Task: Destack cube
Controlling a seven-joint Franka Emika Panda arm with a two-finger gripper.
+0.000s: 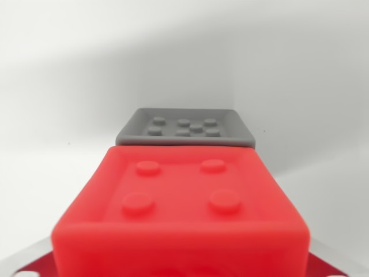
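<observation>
A red cube (179,208) with four round studs on its top fills the lower half of the wrist view, very close to the camera. My gripper (181,270) is shut on it. Only the metal fingers (26,262) show, at the bottom left and bottom right corners, pressed against the cube's sides and reflecting its red. Right behind the red cube sits a grey cube (187,128) with several small studs on its top. Its front face is hidden by the red cube. I cannot tell whether the two cubes touch.
A plain white surface (52,173) and a white backdrop (173,52) surround the cubes, with a soft shadow falling to the right.
</observation>
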